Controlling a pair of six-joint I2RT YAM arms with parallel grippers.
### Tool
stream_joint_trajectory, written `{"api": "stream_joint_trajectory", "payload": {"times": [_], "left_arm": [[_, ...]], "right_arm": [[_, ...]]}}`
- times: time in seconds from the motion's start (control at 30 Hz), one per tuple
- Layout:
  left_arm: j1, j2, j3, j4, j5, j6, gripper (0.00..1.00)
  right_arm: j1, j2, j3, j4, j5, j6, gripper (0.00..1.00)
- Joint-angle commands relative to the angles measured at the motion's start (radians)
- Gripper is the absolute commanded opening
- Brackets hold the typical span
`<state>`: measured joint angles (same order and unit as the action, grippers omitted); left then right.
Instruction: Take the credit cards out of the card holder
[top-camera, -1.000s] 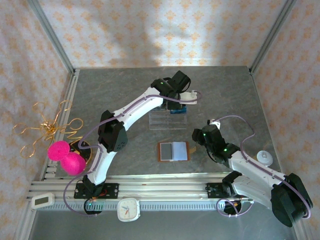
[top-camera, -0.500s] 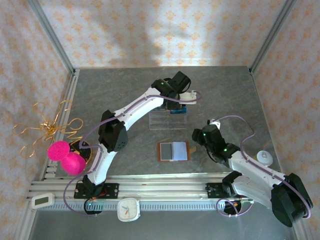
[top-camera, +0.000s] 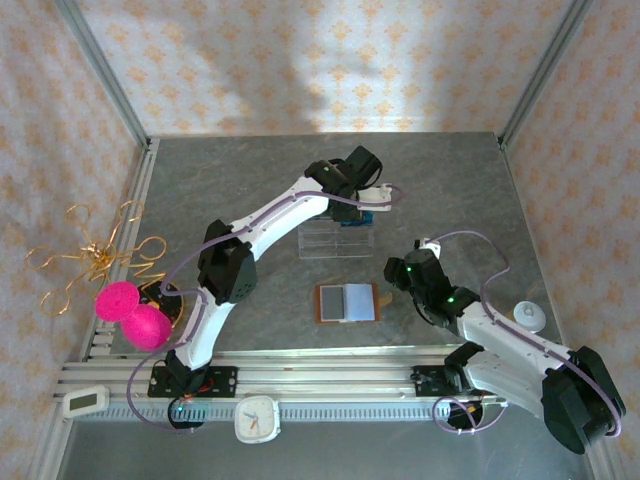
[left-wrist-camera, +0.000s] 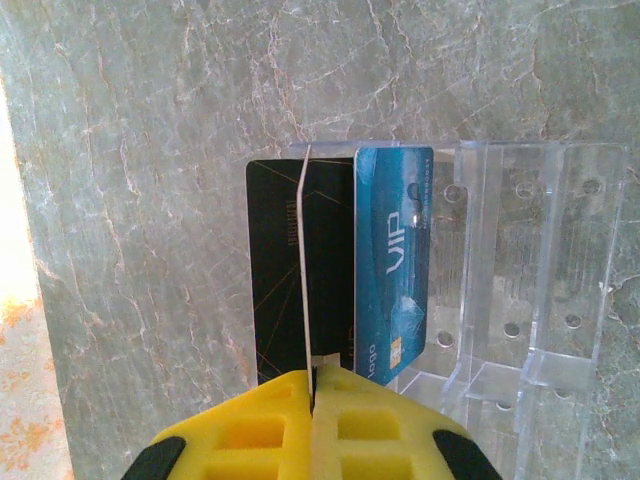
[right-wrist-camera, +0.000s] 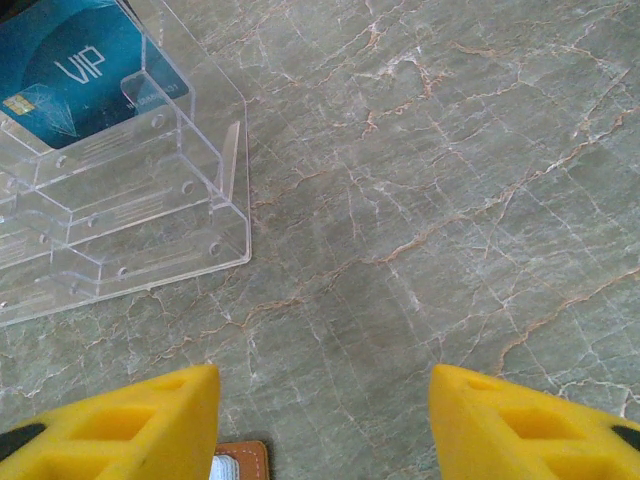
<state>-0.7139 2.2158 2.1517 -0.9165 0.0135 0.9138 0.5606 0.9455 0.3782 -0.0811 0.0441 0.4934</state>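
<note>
Yellow-fingered, the left pincer (left-wrist-camera: 312, 385) is clenched on a thin plastic card (left-wrist-camera: 303, 270). The card is seen edge-on, so its face colour cannot be told. It is held upright over the far edge of the clear acrylic tiered rack (left-wrist-camera: 530, 300).

Behind the held card, a black rectangular card (left-wrist-camera: 272, 280) and a glossy blue card marked VIP (left-wrist-camera: 392, 260) lie side by side at that same edge. The blue one sits within the rack. Whether the black one is slotted in or only rests against the rack I cannot tell.

Over the last second the left wrist has shifted slightly above the rack, while the right arm has not moved. I read this as another card being lined up beside the two already at the rack, so the task looks part-way done.

The small brown leather card holder (top-camera: 347, 302) lies open on the grey marbled desk (top-camera: 250, 180), near the rack on the side toward the arm bases, with its pale lining up. Whether any cards remain inside is too small to tell.

The right pincer (right-wrist-camera: 322, 425) hangs released with its jaws well apart. It sits just beside the holder and faces the rack, touching nothing.
</note>
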Motion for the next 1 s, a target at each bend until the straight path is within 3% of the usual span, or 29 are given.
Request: {"api": "stream_joint_trajectory", "payload": {"times": [0.0, 0.27, 0.37, 0.43, 0.77, 0.97], "left_arm": [[-0.004, 0.024, -0.006, -0.031, -0.045, -0.017, 0.0], [-0.006, 0.027, -0.026, -0.01, -0.055, -0.024, 0.0], [-0.009, 0.022, -0.044, 0.032, -0.088, -0.036, 0.27], [-0.009, 0.016, -0.048, 0.054, -0.096, -0.041, 0.34], [-0.01, -0.013, -0.07, 0.213, -0.167, -0.069, 0.42], [-0.009, -0.033, -0.053, 0.287, -0.207, -0.122, 0.4]], "right_arm": [[-0.008, 0.0, -0.004, 0.02, 0.01, 0.001, 0.56], [-0.008, 0.002, -0.008, 0.025, 0.004, 0.004, 0.56], [-0.008, 0.003, -0.009, 0.027, -0.001, 0.004, 0.56], [-0.008, 0.004, -0.008, 0.029, -0.002, 0.004, 0.56], [-0.008, 0.004, -0.007, 0.03, -0.009, 0.001, 0.56], [-0.008, -0.003, -0.008, 0.032, -0.021, -0.002, 0.56]]}}
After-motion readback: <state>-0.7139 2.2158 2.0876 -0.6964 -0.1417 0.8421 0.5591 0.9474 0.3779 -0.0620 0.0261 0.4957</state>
